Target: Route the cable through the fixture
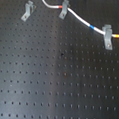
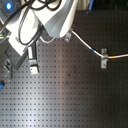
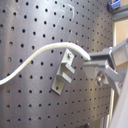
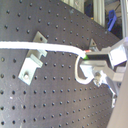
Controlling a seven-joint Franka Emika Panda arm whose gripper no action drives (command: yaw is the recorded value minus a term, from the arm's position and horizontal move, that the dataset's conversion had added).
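Note:
The fixture (image 1: 27,12), a plain grey clip, stands at the first exterior view's upper left with no cable in it. The white cable (image 1: 80,20) runs from the top edge through the red-band clip (image 1: 63,10) and the yellow-band clip (image 1: 107,37). My gripper (image 3: 92,60) is shut on the cable partway along in both wrist views (image 4: 90,67). There the cable (image 4: 55,46) crosses over a plain grey clip (image 3: 63,73) (image 4: 31,59). I cannot tell whether it touches. The gripper is outside the first exterior view and hidden by the arm (image 2: 47,20) in the second.
The black perforated board (image 1: 59,85) fills both exterior views. The arm and its dark hoses cover the second exterior view's upper left. A grey part (image 2: 32,62) hangs below the arm; I cannot tell what it is. The yellow-band clip also shows in the second exterior view (image 2: 104,57).

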